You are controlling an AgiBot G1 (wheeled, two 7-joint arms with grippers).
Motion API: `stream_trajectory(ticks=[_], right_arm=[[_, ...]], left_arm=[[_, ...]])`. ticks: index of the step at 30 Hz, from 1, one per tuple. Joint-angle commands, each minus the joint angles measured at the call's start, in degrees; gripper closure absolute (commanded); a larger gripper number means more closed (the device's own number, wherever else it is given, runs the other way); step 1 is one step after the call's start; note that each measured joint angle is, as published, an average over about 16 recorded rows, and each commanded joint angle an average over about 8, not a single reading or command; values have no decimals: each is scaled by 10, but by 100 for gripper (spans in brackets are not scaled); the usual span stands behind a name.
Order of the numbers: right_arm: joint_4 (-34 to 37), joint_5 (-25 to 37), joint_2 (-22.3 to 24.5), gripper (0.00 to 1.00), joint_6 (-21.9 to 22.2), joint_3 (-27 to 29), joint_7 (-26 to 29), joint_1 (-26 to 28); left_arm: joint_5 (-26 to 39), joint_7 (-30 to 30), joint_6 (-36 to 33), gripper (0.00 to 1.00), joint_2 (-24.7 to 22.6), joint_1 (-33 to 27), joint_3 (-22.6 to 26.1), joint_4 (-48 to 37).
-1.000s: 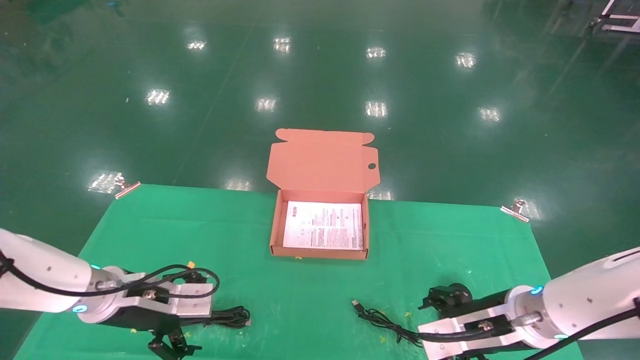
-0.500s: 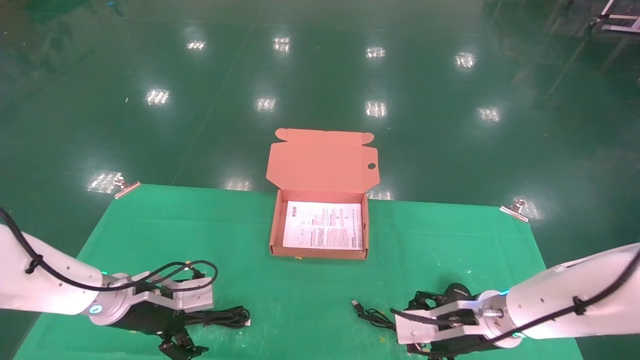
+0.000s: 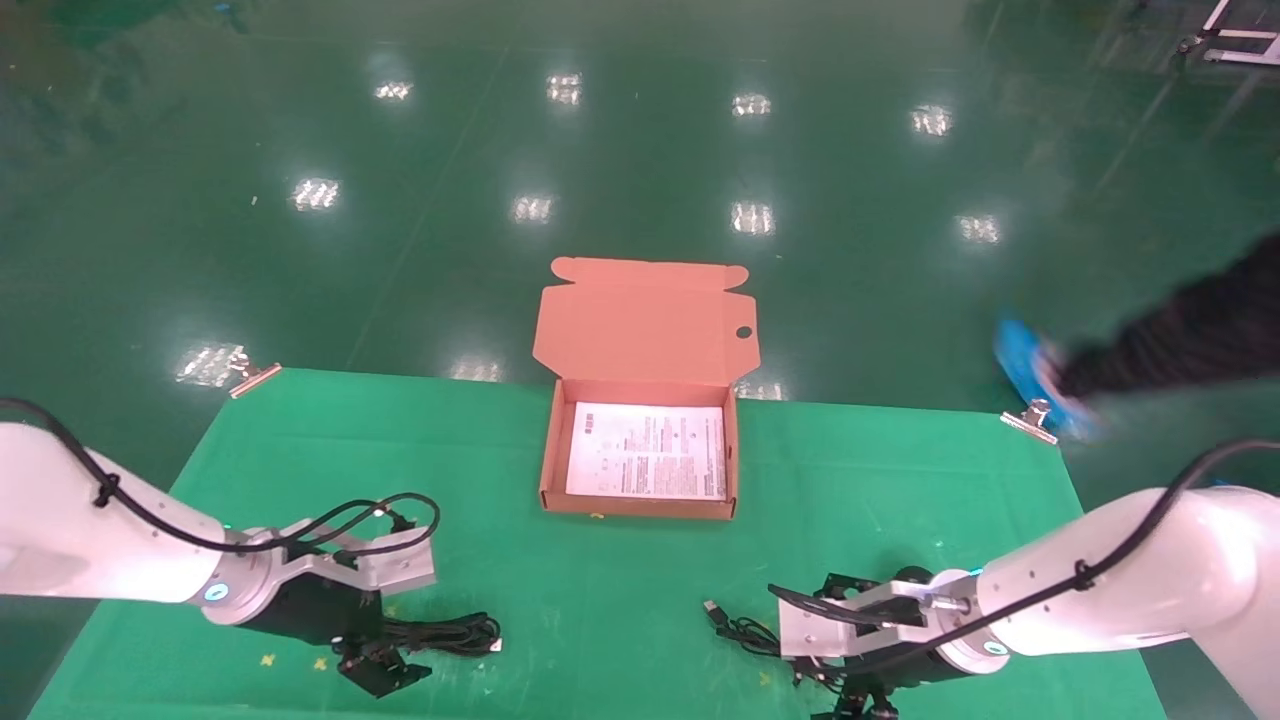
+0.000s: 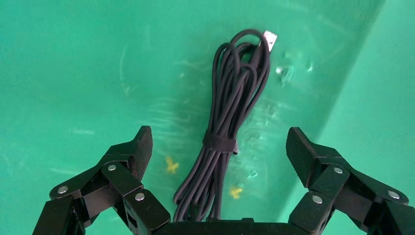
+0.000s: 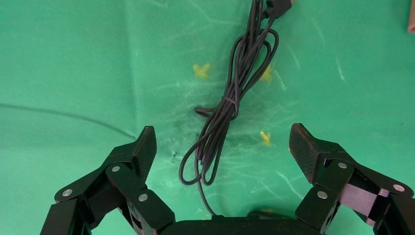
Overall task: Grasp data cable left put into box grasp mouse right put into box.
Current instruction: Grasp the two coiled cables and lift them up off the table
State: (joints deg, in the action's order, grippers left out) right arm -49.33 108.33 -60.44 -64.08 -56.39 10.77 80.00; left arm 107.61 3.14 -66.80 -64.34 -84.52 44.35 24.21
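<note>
The salmon-orange box lies open at the table's middle, a white printed sheet as its floor. The data cable, a black coil with a strap, lies at the front left; in the left wrist view it runs between my fingers. My left gripper is open over its near end. My right gripper is open at the front right, over the mouse's cord. The mouse is mostly hidden behind my right wrist; its cord ends in a USB plug.
A person's black-trousered leg with a blue shoe cover passes beyond the table's far right corner. Metal clips hold the green cloth at the back corners. A corner of the box shows in the right wrist view.
My right gripper has swung left and lower over the mouse's cord. My left gripper has shifted a little toward the data cable. The leg with the shoe cover has come in at the right.
</note>
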Motion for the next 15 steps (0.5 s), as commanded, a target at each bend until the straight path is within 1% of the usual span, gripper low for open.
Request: stream_trajectory(ticks=[1,6,7,8,9,14,15], right_arm=[[15,1,-6,0,5,-1,-8,1],[47,1,-21,0,15,-2,-27,2],[53,1,-24,0,16,-2,-30,2],[59,1,-26,0,17,-2,-34,3],[64,1,-29,9,18,-2,-37,4],[86,-1,-39,72,21,-3,-49,5],[88,-2,-40,84,21,-3,-51,5]], left_arm=[[2,-11,4,0,-6,-5,1,-19],[1,-36,12,0,-15,-13,1,-57],[1,-41,14,10,-17,-15,1,-64],[2,-47,16,23,-18,-17,1,-70],[2,-51,18,35,-19,-19,1,-74],[6,-70,30,98,-23,-25,3,-95],[7,-72,32,100,-24,-26,4,-97]])
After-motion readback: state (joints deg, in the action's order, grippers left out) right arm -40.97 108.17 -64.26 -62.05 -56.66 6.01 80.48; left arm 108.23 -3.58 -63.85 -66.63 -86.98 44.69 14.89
